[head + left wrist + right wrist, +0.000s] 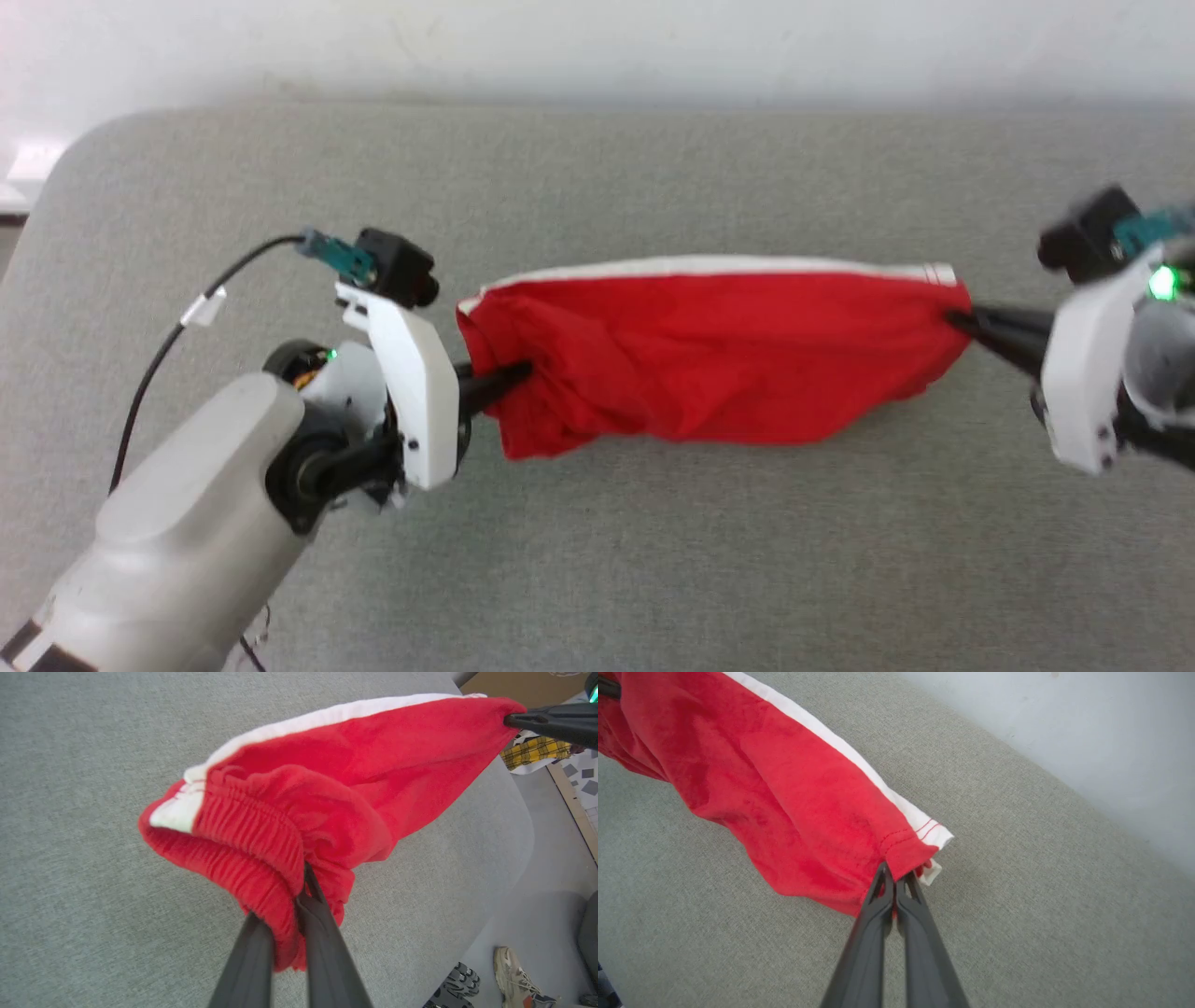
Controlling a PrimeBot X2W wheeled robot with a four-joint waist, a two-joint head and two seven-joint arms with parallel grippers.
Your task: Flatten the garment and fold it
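The red garment (709, 350) with a white stripe along its far edge hangs stretched between my two grippers, a little above the grey table (597, 560). My left gripper (518, 373) is shut on the gathered waistband (261, 844) at the garment's left end. In the left wrist view that gripper (306, 884) pinches the bunched waistband. My right gripper (957, 317) is shut on the leg hem at the right end. In the right wrist view my right gripper (893, 877) clamps the hem corner of the garment (794, 802), beside the white stripe. The garment's lower edge sags in folds.
The grey fabric table runs to a pale wall (597, 47) at the back. In the left wrist view a person's shoe (516, 975) stands on the floor past the table's rounded edge, and a yellow checked cloth (537, 751) lies farther off.
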